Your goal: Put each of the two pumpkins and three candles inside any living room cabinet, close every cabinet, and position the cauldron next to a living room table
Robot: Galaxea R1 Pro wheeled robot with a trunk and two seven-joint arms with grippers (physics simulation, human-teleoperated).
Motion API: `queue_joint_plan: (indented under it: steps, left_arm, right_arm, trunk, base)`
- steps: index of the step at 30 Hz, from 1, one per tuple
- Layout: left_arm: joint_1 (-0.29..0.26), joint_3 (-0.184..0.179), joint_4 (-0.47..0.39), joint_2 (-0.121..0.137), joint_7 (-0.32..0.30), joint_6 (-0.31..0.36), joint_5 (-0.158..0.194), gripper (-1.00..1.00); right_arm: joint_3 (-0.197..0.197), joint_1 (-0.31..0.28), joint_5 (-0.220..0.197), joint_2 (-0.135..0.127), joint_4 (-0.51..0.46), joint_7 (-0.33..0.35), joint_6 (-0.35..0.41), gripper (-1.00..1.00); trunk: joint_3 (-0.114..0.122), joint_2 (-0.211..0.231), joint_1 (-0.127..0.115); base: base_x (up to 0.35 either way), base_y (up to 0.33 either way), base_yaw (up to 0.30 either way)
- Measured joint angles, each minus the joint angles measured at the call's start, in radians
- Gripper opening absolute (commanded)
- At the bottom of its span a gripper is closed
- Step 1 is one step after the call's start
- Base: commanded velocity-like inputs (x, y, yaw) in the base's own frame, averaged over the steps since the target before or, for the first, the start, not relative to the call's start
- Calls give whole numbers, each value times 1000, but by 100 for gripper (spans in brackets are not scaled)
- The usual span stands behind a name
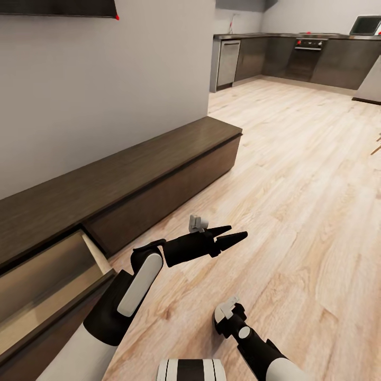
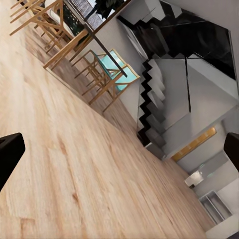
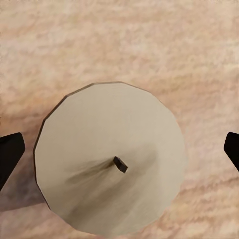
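Note:
In the right wrist view a candle (image 3: 109, 159) stands upright on the wood floor, its pale round top and short dark wick facing the camera. My right gripper (image 3: 119, 149) is open straight above it, one dark fingertip (image 3: 10, 154) on each side and clear of the candle. The head view has my right wrist (image 1: 233, 317) pointing down at the floor, covering the candle. My left gripper (image 1: 238, 231) hovers open and empty over the floor in front of the cabinet (image 1: 159, 159). One drawer (image 1: 47, 280) of the cabinet is pulled out, and the part of its pale interior that I can see looks empty.
A kitchen with dark counters (image 1: 296, 58) and an oven (image 1: 308, 45) lies at the far end. Wood floor (image 1: 296, 201) stretches wide to the right. The left wrist view takes in wooden chairs (image 2: 107, 74), a table (image 2: 87, 25) and a dark staircase (image 2: 154, 84).

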Motion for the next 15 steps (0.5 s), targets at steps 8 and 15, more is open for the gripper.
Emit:
queue_joint_plan:
  steps: [8, 15]
  left_arm:
    - [0, 0, 0, 0, 0, 0, 0, 100]
    - [0, 0, 0, 0, 0, 0, 0, 100]
  right_arm:
    - [0, 0, 0, 0, 0, 1, 0, 100]
    - [0, 0, 1, 0, 0, 0, 0, 100]
  trunk:
    - [1, 0, 0]
    - [-1, 0, 1]
  base:
    - [0, 0, -38]
    - [0, 0, -27]
